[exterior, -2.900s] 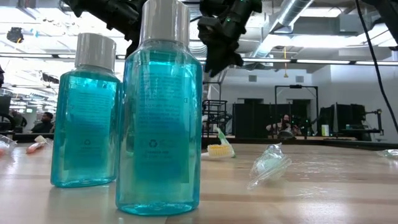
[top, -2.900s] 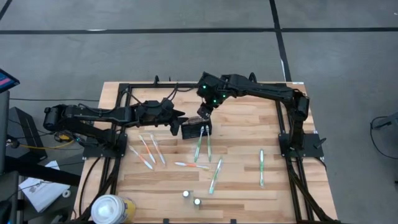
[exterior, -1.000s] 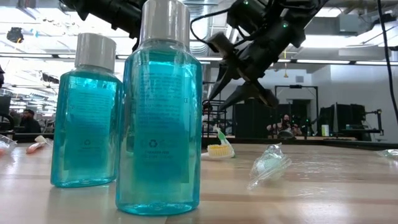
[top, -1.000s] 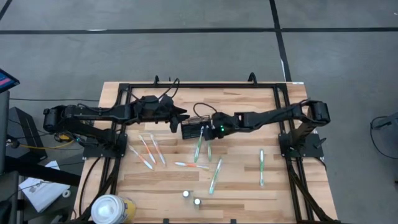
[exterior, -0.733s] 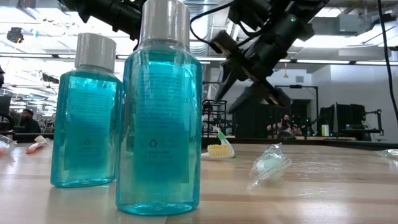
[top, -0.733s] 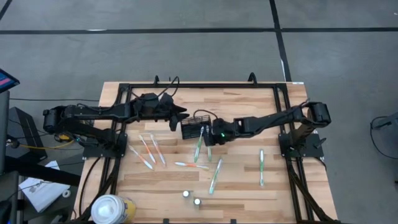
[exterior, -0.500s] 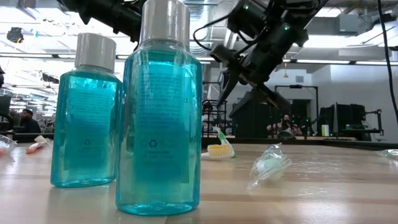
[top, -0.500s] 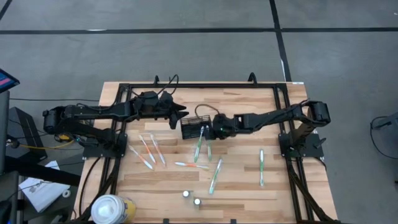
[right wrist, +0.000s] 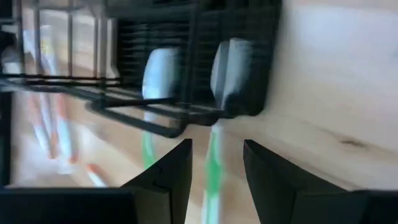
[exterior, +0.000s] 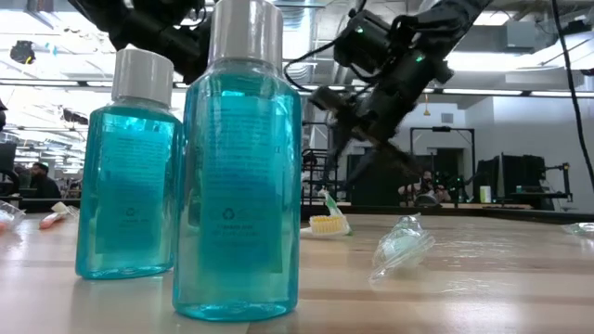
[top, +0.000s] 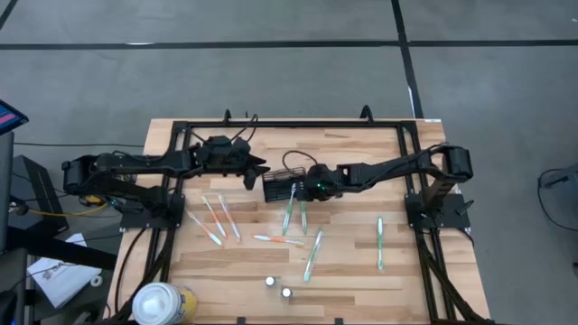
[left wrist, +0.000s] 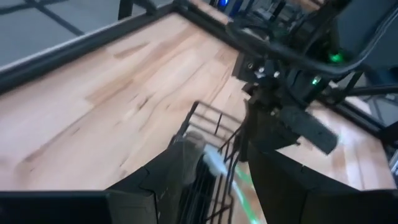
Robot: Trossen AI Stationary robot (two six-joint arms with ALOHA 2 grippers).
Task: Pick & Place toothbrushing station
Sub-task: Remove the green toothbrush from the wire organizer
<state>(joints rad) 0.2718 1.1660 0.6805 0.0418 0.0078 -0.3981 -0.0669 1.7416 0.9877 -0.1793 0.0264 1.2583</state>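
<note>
- Though poised right at the holder (top: 280,188) mid-table, gripped nothing with the right gripper (top: 304,185): fingers (right wrist: 166,180) spread, astride a green brush (right wrist: 213,168).
- Showed the left gripper (top: 258,171) just beside the holder's other end, likewise spread and empty.
- Found two green brushes (top: 289,213) with heads inside the holder, handles trailing out onto the table.
- Risked pulling a brush out, if closed on the handle rather than the wire.
- Risked shoving the holder into the left gripper, if pushed forward before closing; likely light enough to slide.
- Risked a knock between the two grippers, with so little room around the holder.
- Risked a slipping or twisting hold on thin wire, spilling both brushes on the lift.
- Risked scattering the loose brushes (top: 217,219) nearby, if swung low across the table.
</note>
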